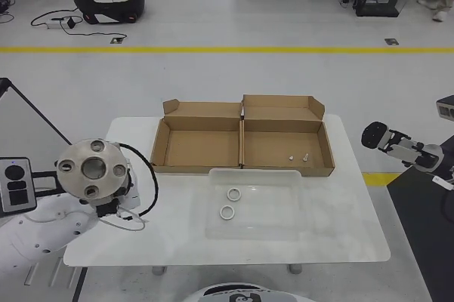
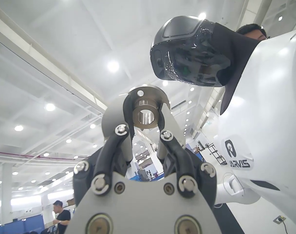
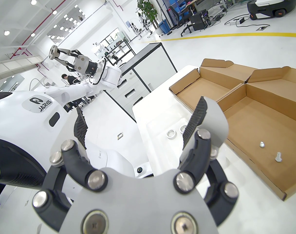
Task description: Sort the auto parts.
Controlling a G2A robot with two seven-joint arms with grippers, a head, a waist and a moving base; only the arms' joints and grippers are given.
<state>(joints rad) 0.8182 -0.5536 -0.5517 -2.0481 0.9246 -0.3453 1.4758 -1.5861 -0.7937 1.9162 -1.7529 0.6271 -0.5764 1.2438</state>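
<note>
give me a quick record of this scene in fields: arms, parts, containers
left gripper: shut on a flanged metal hub, held up high
right gripper: open, holding nothing, off to the table's side
tray: clear plastic, two metal rings inside
boxes: two open cardboard boxes side by side behind the tray
right box: two small bolts on its floor

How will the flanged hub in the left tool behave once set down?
The flanged hub looks solid metal, probably heavy for its size and rigid. Flat on its disc it should sit steady; on edge it may roll.
</note>
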